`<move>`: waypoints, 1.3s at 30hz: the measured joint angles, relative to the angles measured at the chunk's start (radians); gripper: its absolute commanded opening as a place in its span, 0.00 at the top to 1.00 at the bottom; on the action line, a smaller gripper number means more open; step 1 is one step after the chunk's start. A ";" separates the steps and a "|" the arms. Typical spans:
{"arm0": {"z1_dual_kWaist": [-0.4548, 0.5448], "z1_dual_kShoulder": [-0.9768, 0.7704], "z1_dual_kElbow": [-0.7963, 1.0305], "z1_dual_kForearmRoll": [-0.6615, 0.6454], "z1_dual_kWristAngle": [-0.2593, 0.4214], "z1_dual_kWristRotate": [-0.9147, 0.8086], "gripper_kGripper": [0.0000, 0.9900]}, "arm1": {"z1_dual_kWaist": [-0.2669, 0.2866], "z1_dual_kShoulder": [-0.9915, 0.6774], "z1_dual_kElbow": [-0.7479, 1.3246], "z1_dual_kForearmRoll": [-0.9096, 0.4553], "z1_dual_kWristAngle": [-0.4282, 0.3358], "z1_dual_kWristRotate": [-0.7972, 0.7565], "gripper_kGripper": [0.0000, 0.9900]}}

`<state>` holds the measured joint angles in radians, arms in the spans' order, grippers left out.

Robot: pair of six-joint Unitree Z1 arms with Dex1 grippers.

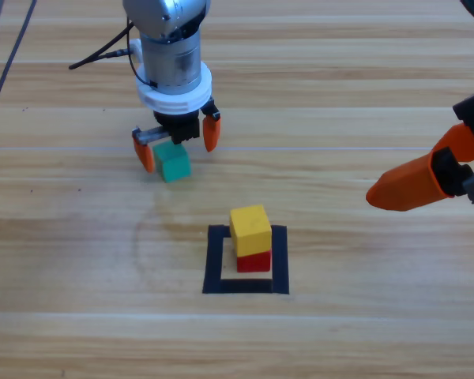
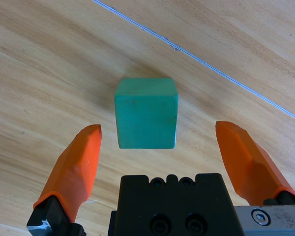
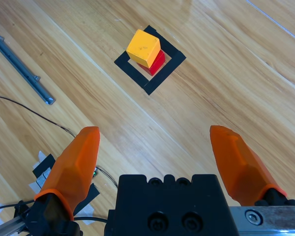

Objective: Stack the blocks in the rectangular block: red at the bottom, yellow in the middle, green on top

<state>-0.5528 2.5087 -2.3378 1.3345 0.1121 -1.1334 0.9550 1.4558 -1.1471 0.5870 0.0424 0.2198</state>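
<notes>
Straddling the green cube (image 2: pixel 146 119) on bare table beside the yellow-on-red stack (image 1: pixel 250 238), left gripper (image 2: pixel 157 142) stands wide open; cube appears light, rigid, best pinched across opposite flat faces.

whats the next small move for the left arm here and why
Probably close the left gripper on the green cube. Its jaws are open with the cube on the table between them, untouched on either side. The yellow cube already sits on the red cube inside the black tape square, so green is the only one left. The right gripper waits open at the right edge.
</notes>
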 measured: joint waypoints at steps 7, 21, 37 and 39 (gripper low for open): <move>0.004 0.021 -0.003 0.000 -0.020 0.021 0.05 | 0.000 0.000 0.001 0.000 0.000 0.000 0.00; 0.045 0.043 -0.014 0.000 -0.048 0.060 0.29 | 0.000 0.000 0.003 0.000 -0.012 -0.008 0.00; 0.074 0.044 -0.030 0.008 -0.096 0.147 1.00 | 0.000 0.000 0.004 -0.001 -0.012 -0.013 0.00; 0.073 0.044 -0.031 0.018 -0.099 0.196 1.00 | 0.000 0.000 0.007 -0.001 -0.012 -0.013 0.00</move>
<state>-0.4795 2.5529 -2.3692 1.3528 0.0127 -0.9374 0.9548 1.4559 -1.1405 0.5862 0.0307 0.2066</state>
